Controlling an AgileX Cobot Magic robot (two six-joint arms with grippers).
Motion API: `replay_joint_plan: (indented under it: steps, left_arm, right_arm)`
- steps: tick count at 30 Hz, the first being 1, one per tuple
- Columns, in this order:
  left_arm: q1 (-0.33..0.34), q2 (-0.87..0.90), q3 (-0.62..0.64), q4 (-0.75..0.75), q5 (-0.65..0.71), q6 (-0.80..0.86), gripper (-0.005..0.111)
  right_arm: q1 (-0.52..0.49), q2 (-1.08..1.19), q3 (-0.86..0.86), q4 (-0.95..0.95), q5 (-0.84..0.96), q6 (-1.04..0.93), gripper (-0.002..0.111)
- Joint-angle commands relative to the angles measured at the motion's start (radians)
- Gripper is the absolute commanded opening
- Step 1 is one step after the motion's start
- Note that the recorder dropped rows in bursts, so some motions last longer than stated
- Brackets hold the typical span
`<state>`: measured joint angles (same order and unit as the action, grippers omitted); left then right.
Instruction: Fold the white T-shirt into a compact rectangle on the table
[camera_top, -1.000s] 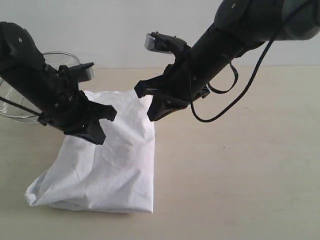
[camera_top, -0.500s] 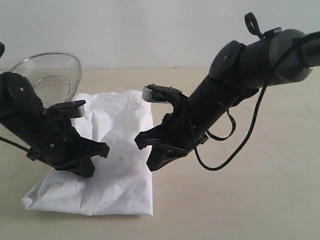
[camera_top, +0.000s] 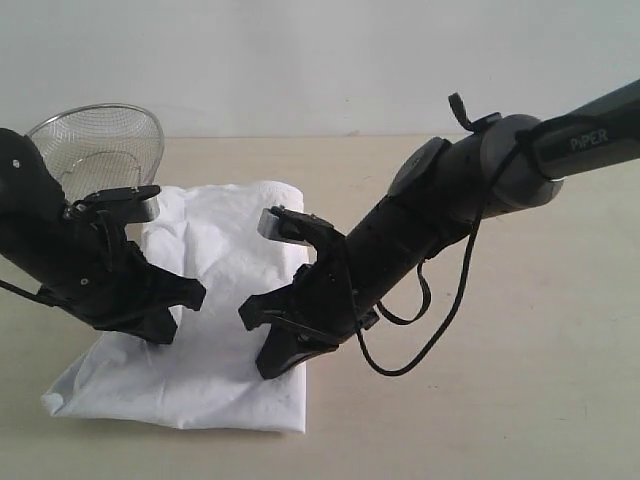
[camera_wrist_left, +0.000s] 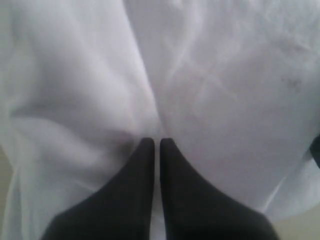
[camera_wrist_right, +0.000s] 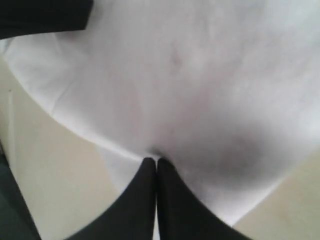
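The white, wrinkled cotton T-shirt (camera_top: 235, 250) lies on the left part of the pale beige wood-grain surface (camera_top: 480, 400), folded into a rough upright rectangle. Its far edge is close to a silver wire-mesh bowl (camera_top: 100, 145) at the back left. Its near left corner bulges outward, while its right edge runs fairly straight.

The left tool (camera_top: 170, 318), black and angled downward, hangs over the left half of the shirt. In the left wrist view this tool (camera_wrist_left: 156, 142) is clenched. Its two dark fingers (camera_wrist_left: 135, 190) lie side by side with only a thin slit between them, and their tips rest against the cloth (camera_wrist_left: 225, 75) where a soft crease begins. I cannot tell whether any fabric is pinched between them.

The right tool (camera_top: 262, 340) reaches in from the right on a dark grey arm lettered "PiPER" (camera_top: 590, 140), with a black cable (camera_top: 440, 330) looping beneath it. It sits over the near right part of the shirt. In the right wrist view this tool (camera_wrist_right: 156, 161) is also clenched, its tips at the edge of the cloth (camera_wrist_right: 200, 75), with bare surface (camera_wrist_right: 55, 185) beside them. Whether it grasps cloth cannot be told.
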<state>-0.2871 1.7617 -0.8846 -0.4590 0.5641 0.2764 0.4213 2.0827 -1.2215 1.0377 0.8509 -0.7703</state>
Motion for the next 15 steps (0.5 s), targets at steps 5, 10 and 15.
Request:
replay_joint_plan:
  steps: [5,10,15]
  left_arm:
    - [-0.001,-0.008,0.005,0.104,0.006,-0.079,0.005]
    - [-0.001,-0.008,0.005,0.116,0.004,-0.082,0.005]
    - [0.005,-0.060,0.005,0.104,0.033,-0.089,0.005]
  right_arm:
    - [0.002,0.029,0.007,-0.201,-0.095,0.138,0.000]
    - [0.002,0.014,0.007,-0.196,-0.066,0.129,0.000]
    - [-0.012,-0.115,-0.008,-0.153,-0.038,0.093,0.000]
